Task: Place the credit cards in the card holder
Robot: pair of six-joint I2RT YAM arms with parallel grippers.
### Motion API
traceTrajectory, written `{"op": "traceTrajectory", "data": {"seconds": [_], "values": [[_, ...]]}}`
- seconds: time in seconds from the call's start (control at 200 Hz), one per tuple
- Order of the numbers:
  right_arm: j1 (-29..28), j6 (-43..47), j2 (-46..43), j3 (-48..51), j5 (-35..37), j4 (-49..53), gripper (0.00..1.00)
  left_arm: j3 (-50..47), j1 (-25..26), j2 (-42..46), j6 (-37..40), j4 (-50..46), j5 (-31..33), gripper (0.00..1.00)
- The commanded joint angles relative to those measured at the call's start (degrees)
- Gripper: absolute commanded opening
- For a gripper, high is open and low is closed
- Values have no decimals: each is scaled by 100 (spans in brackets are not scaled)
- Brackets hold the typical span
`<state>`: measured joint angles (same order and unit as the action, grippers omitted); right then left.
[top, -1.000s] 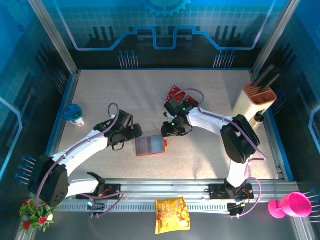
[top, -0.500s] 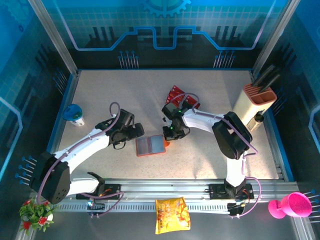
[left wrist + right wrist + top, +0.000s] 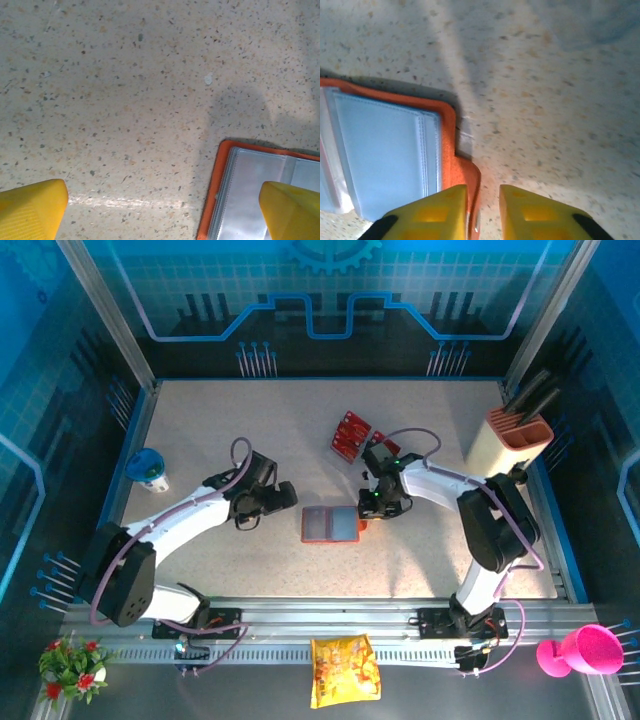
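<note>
While the wallet lies open mid-frame, its pockets look empty; cards wait, upper centre. Left gripper: jaws wide, empty. Right gripper: jaws narrow beside the wallet's tab; grip cannot be told.

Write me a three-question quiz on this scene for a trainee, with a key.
1. True or false: the card holder lies open on the table.
2. Where does the pile of red credit cards lie? A: on the snack bag. B: on the table, apart from the holder. C: in the pink cup.
3. Which arm's gripper has its fingertips at the holder's snap tab?

Key: 1 true. 2 B. 3 the right gripper.
</note>
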<state>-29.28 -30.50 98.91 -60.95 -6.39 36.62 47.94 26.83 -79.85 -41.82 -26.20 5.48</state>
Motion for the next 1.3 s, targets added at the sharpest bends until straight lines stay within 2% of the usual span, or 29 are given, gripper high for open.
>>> {"op": "traceTrajectory", "data": {"seconds": [0.0,0.165,0.365,0.43,0.46,0.475,0.49,0.615,0.695,0.745,0.83,0.875,0.981,1.146,1.296], "values": [[203,128,-496,-101,-17,143,34,219,93,-116,131,88,-149,99],[413,397,-779,-900,67,503,39,223,196,-201,91,113,-151,99],[469,884,-686,-2315,675,1168,57,250,285,-246,60,123,-127,99],[480,1018,-664,-2665,909,1312,74,275,303,-250,51,123,-112,99],[484,1081,-654,-2804,1012,1360,86,277,311,-250,43,121,-106,99],[484,1114,-654,-2870,1059,1379,97,287,314,-250,43,123,-100,99],[489,1151,-654,-2929,1109,1390,100,287,318,-250,43,123,-92,99],[456,1245,-651,-3305,1946,1463,100,319,356,-254,21,106,-61,99],[405,745,-721,-3372,2907,1411,100,312,379,-250,8,105,-47,99],[429,721,-746,-3381,3107,1458,100,313,397,-254,-1,103,-33,99],[507,1325,-777,-3234,2904,1165,100,325,428,-263,-18,110,-20,99],[566,1352,-778,-3153,2678,1090,100,335,443,-283,-19,108,-15,99],[785,1389,-780,-2901,1491,723,100,389,487,-320,-19,88,-3,99],[751,1580,-331,-3005,842,690,100,426,538,-318,-28,53,57,99],[646,1766,329,-3521,661,999,86,410,545,-302,-19,27,91,99]]}}
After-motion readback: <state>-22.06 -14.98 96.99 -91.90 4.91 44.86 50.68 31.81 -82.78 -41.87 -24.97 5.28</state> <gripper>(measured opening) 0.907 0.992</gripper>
